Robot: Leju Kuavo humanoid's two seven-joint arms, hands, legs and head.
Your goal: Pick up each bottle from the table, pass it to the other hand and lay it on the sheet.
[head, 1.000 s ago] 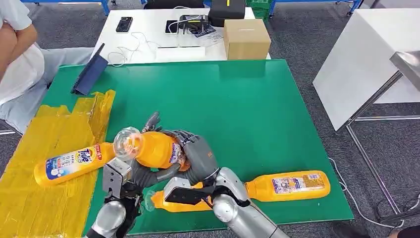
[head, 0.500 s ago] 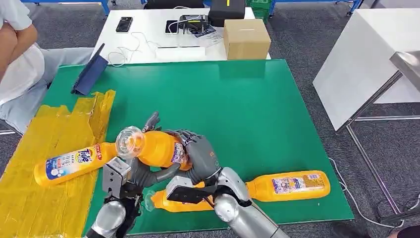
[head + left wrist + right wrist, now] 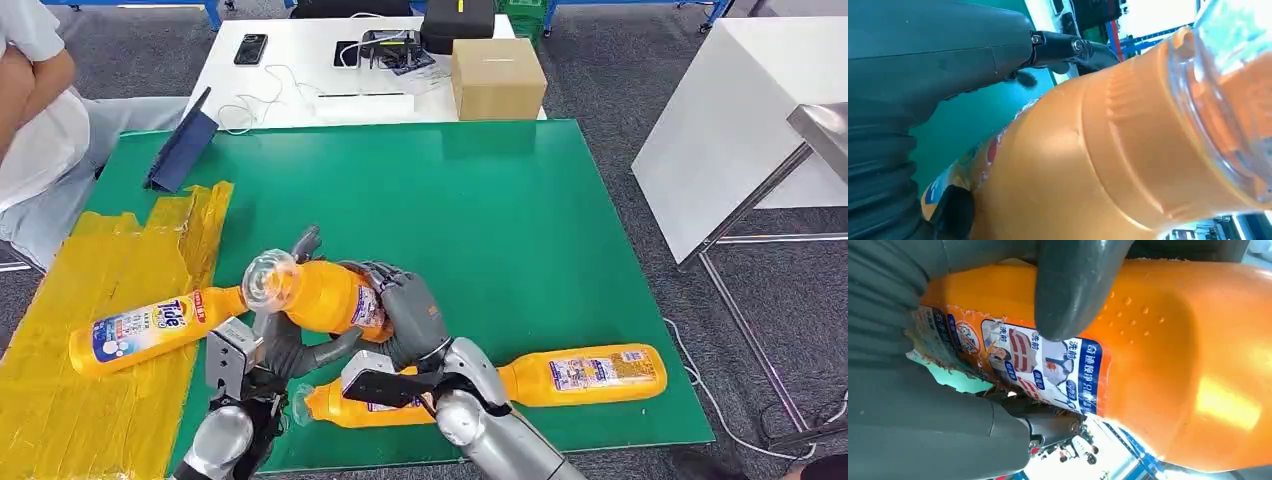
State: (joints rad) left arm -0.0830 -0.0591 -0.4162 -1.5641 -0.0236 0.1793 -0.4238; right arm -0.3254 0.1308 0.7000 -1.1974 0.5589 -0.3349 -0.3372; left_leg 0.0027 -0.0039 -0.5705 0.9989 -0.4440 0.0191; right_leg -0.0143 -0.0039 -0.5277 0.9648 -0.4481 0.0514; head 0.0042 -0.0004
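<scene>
Above the near edge of the green bench (image 3: 520, 210), both hands meet on one orange bottle (image 3: 325, 297). Right hand (image 3: 410, 315): fingers wrapped over the labelled lower body of the bottle, clamped on it; the right wrist view shows a thick grey thumb (image 3: 1073, 287) pressed across the orange plastic just above the printed label (image 3: 1048, 362). Left hand (image 3: 285, 345): cupped under the neck end of the same bottle, with one finger rising behind it; the left wrist view shows the bottle's shoulder lying against the hand's grey cover (image 3: 908, 80), and a dark finger (image 3: 1068, 47) reaching over the top. It is just starting to close on the bottle.

The held bottle is off the bench surface, tilted, its clear cap (image 3: 268, 277) turned towards the yellow sheet (image 3: 110, 400).

A second bottle (image 3: 150, 328) lies on its side on the yellow sheet, neck towards the hands. A third bottle (image 3: 585, 374) lies on the green bench to the right, near its front edge. A fourth bottle (image 3: 350, 408) lies on the bench beneath the right forearm, partly hidden.

Beyond the green surface stands a white table (image 3: 300, 70) carrying a cardboard box (image 3: 497, 78) and a phone (image 3: 250, 48). A seated person (image 3: 35, 110) is at the far left.
</scene>
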